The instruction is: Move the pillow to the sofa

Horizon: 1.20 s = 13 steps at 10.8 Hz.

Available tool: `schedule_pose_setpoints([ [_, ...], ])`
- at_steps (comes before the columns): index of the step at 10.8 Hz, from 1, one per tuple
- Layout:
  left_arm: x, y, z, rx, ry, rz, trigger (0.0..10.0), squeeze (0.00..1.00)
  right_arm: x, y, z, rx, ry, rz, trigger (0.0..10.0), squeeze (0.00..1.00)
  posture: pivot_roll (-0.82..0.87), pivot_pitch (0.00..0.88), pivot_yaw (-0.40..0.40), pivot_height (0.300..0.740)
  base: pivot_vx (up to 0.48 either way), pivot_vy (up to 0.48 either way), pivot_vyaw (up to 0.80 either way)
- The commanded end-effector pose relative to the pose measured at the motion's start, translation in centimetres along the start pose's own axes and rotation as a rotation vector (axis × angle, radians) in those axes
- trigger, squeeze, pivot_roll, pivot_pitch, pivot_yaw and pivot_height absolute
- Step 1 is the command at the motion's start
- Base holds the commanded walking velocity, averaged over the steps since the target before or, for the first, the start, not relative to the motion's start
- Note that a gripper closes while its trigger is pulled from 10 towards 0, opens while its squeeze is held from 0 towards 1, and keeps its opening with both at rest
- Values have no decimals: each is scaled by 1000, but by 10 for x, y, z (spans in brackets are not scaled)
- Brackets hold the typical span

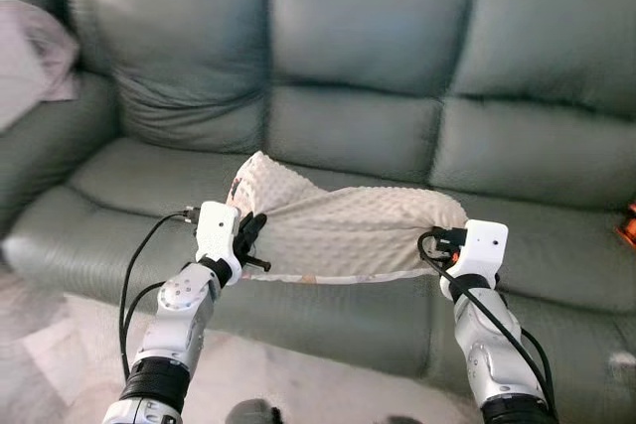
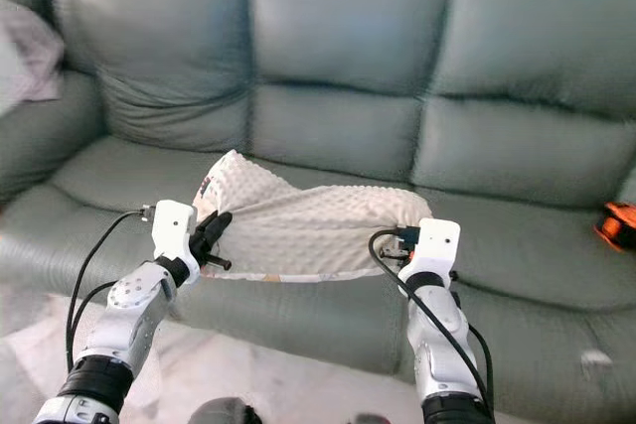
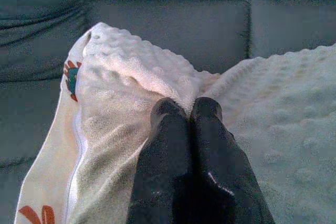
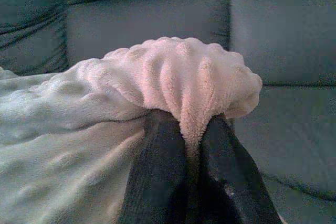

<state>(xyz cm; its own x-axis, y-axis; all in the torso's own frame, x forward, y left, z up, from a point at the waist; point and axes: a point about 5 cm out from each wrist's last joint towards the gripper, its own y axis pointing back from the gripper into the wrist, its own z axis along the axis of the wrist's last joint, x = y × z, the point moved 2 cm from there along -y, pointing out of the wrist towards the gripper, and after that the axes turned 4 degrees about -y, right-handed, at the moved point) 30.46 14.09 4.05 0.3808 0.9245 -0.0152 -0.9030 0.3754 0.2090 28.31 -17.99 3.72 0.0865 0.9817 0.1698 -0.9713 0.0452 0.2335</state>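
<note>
- Now the pillow (image 1: 338, 230), cream with a bumpy dotted fleece cover, hangs stretched between the 2 grippers over the front of the seat of the grey-green leather sofa (image 1: 378, 67).
- Whether its underside touches the seat cushion cannot be told from the head views.
- The left gripper (image 1: 250, 240) is at the pillow's left end, its 2 black fingers (image 3: 168, 145) pressed together with a fold of the fleece pinched at their tips.
- Beside that fold, the left wrist view shows a white seam and a printed edge with orange and teal marks (image 3: 71, 77).
- The right gripper (image 4: 191, 145) is clamped on the pillow's right end; a bunched lump of fleece bulges up between and over its fingers (image 4: 157, 166).
- Both silver arms reach forward from below, black cables looping along them.
- A pinkish-grey cloth (image 1: 30, 62) lies over the sofa's left armrest.
- An orange object (image 2: 616, 225) sits at the far right of the seat, too small to identify.
</note>
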Motion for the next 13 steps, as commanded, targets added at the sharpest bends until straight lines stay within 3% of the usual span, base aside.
schedule_pose_setpoints([
  [1, 8, 2, 5, -15, -23, 25, 10000, 0, 9, -3, 4, -11, -6, 24, 10000, 0, -49, 0, 29, 740, 0, 480, -775],
  [5, 4, 4, 9, -54, -29, 17, 10000, 0, 8, -3, 4, -13, -9, 20, 10000, 0, -46, 0, 27, 740, 0, 360, -692],
  [9, 5, 11, 3, -39, -17, 78, 10000, 0, 7, 4, -2, 2, -10, 28, 10000, 0, -36, 0, 14, 740, 0, 0, 0],
  [13, 1, 17, 3, -55, 19, 67, 10000, 0, 10, 4, -1, -2, -16, 38, 10000, 0, -28, 0, 8, 740, 0, 0, 0],
])
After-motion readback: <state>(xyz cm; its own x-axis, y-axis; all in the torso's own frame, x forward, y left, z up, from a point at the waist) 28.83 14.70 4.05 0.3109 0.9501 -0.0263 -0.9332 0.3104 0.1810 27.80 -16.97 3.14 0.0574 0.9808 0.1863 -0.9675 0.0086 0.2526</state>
